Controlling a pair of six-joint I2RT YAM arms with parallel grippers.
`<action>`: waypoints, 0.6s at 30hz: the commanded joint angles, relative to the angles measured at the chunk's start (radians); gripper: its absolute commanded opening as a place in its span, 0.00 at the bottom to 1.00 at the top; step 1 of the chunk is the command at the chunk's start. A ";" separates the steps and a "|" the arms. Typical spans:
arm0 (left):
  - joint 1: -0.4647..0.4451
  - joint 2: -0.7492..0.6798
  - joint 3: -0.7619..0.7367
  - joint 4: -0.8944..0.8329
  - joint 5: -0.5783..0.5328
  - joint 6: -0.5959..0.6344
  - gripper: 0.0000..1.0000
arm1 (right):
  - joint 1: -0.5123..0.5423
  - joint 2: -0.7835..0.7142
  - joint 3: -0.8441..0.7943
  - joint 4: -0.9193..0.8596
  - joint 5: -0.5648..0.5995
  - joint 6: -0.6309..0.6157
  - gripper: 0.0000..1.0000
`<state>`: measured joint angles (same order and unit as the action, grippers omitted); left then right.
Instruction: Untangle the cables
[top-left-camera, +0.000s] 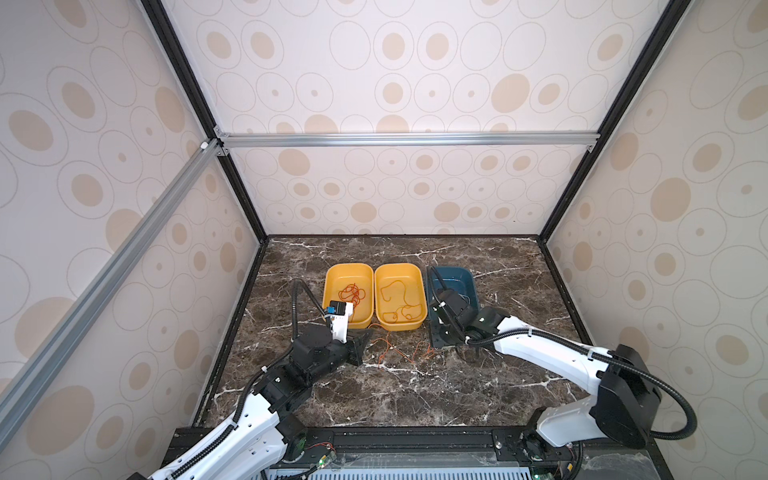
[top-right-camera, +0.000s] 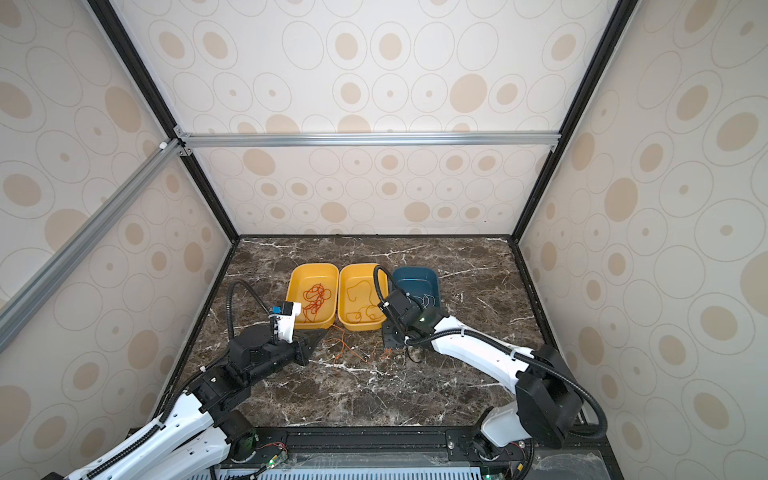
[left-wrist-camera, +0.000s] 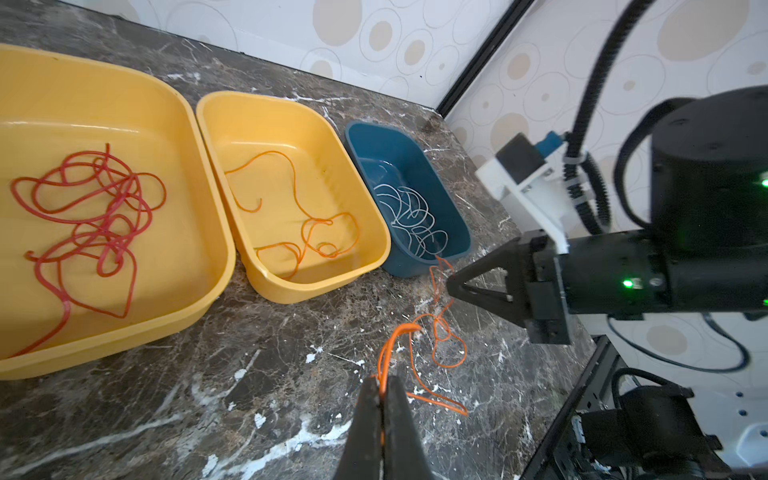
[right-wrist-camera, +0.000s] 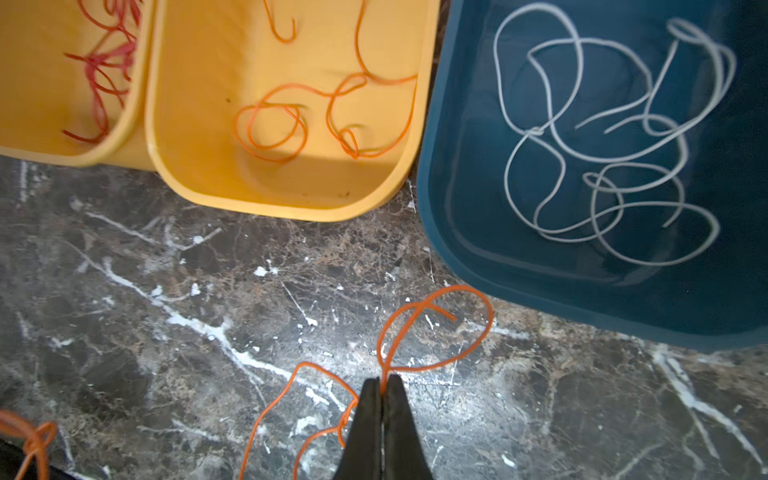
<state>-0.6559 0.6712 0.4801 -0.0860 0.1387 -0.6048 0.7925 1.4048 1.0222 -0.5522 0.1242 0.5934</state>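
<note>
Top views: three tubs line the bench (top-left-camera: 415, 395): red cables (top-left-camera: 352, 294) in the end yellow tub (top-left-camera: 328, 286) at 9 o'clock, an orange strand (top-left-camera: 405, 309) in the middle yellow tub (top-left-camera: 401, 266), and the blue tub (top-left-camera: 453, 270) at 3 o'clock. A loose orange cable (top-left-camera: 390, 347) sprawls at 6 o'clock of the tubs, between left hand (top-left-camera: 368, 336) and right hand (top-left-camera: 434, 348). Left wrist cam: left hand (left-wrist-camera: 382, 384) is pinched tight on a doubled length of that cable (left-wrist-camera: 436, 332); white cables (left-wrist-camera: 411, 216) lie in the blue tub. Right wrist cam: right hand (right-wrist-camera: 382, 384) is clamped on a loop of it (right-wrist-camera: 415, 328). Step, prob.: teasing the loose tangle apart. Next move needs a slow, level pull, hands apart, w/o cinching the knot.
</note>
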 joint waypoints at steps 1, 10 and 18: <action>0.011 0.002 0.054 0.017 -0.063 0.028 0.00 | -0.001 -0.042 0.054 -0.058 0.047 -0.056 0.00; 0.037 0.212 0.123 0.146 -0.027 0.051 0.00 | -0.077 -0.013 0.160 0.070 -0.100 -0.144 0.00; 0.109 0.453 0.241 0.262 0.050 0.072 0.00 | -0.100 0.109 0.302 0.184 -0.188 -0.246 0.00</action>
<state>-0.5686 1.0744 0.6571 0.0845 0.1406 -0.5602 0.6987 1.4841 1.2762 -0.4236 -0.0143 0.4122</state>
